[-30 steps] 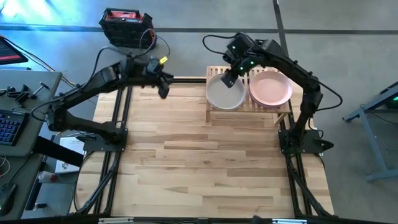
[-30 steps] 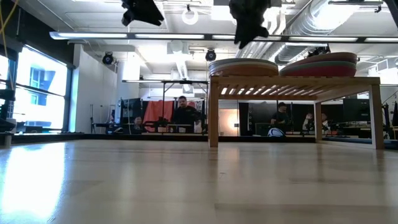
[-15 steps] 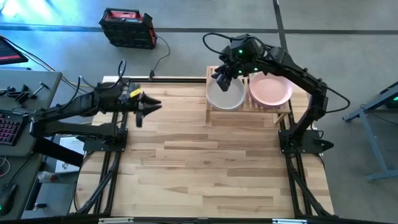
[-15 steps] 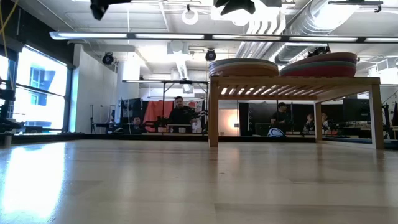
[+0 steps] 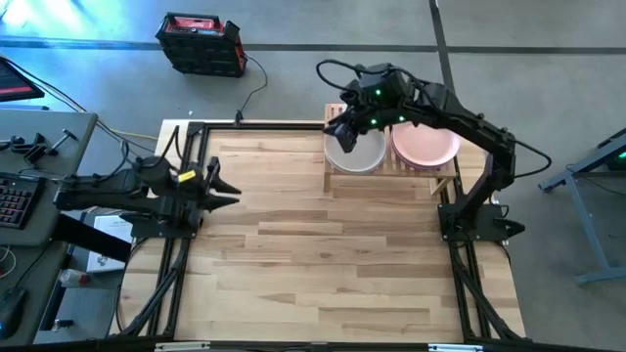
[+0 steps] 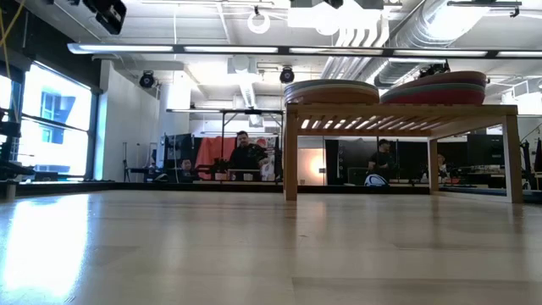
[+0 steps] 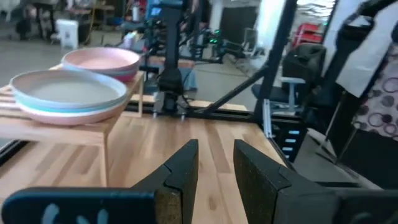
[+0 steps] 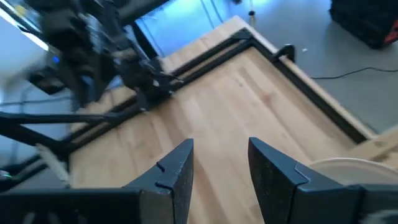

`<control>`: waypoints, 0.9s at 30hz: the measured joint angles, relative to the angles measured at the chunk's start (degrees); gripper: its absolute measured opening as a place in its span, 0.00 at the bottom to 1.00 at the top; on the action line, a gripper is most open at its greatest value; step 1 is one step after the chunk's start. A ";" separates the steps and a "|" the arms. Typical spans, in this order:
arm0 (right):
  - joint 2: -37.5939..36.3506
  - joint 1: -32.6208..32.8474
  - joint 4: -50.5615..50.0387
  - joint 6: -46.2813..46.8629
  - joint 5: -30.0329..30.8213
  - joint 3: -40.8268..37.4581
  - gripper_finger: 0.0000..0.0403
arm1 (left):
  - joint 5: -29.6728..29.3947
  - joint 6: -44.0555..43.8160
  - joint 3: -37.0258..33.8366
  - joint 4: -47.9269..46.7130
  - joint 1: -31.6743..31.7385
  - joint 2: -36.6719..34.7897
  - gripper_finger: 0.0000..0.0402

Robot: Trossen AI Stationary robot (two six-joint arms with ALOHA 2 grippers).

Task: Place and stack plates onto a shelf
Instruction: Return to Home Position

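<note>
The shelf (image 5: 391,164) stands at the table's far right and carries two stacks of plates. The left stack (image 5: 358,152) is topped by a beige plate, and the left wrist view shows teal and pink rims (image 7: 68,102) under it. The right stack (image 5: 426,143) has a pink plate on top. Both stacks rest flat on the slats (image 6: 402,108). My right gripper (image 5: 338,127) is open and hovers above the left stack's far left rim, touching nothing. My left gripper (image 5: 223,187) is open, empty, and drawn back over the table's left edge.
The plank tabletop (image 5: 323,254) stretches from the shelf to the near edge. Black frame rails (image 5: 181,244) run along the left and right sides. A black box with cables (image 5: 199,41) sits on the floor beyond the far edge. People (image 6: 247,152) stand far behind the table.
My left arm swung back from the far edge to the table's left edge, with its gripper now pointing right along the table. My right gripper rose from just over the left stack and shifted a little toward the table's left. The plates stayed still.
</note>
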 joint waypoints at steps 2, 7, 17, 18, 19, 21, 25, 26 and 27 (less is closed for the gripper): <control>0.00 1.33 1.17 1.48 -0.02 0.00 0.32 | 0.04 1.18 -2.45 1.77 -1.21 -1.67 0.22; 0.00 4.58 4.61 4.20 0.01 0.00 0.32 | 0.15 1.98 -9.29 5.67 -3.88 -6.08 0.22; 0.00 9.36 4.95 1.92 0.11 2.44 0.32 | 0.16 0.11 -19.81 6.68 -7.90 -17.73 0.22; 0.00 9.85 4.57 1.02 0.41 2.99 0.32 | 0.15 0.14 -20.45 6.70 -8.14 -19.06 0.22; 0.00 10.32 4.28 0.44 1.05 3.51 0.32 | 0.17 0.15 -21.02 6.56 -8.33 -20.36 0.22; -0.02 11.26 3.09 -0.48 2.65 4.44 0.32 | 0.17 0.35 -21.82 6.50 -8.58 -22.52 0.22; -0.91 12.76 -0.86 -0.54 6.10 5.44 0.32 | 0.89 2.54 -22.22 5.78 -8.94 -22.20 0.22; -1.70 13.06 -1.02 -0.55 6.95 5.24 0.32 | 0.98 3.11 -22.16 5.55 -8.93 -22.09 0.22; -2.51 13.36 -1.56 -0.59 7.77 4.91 0.32 | 1.01 3.40 -22.13 4.93 -8.91 -22.18 0.22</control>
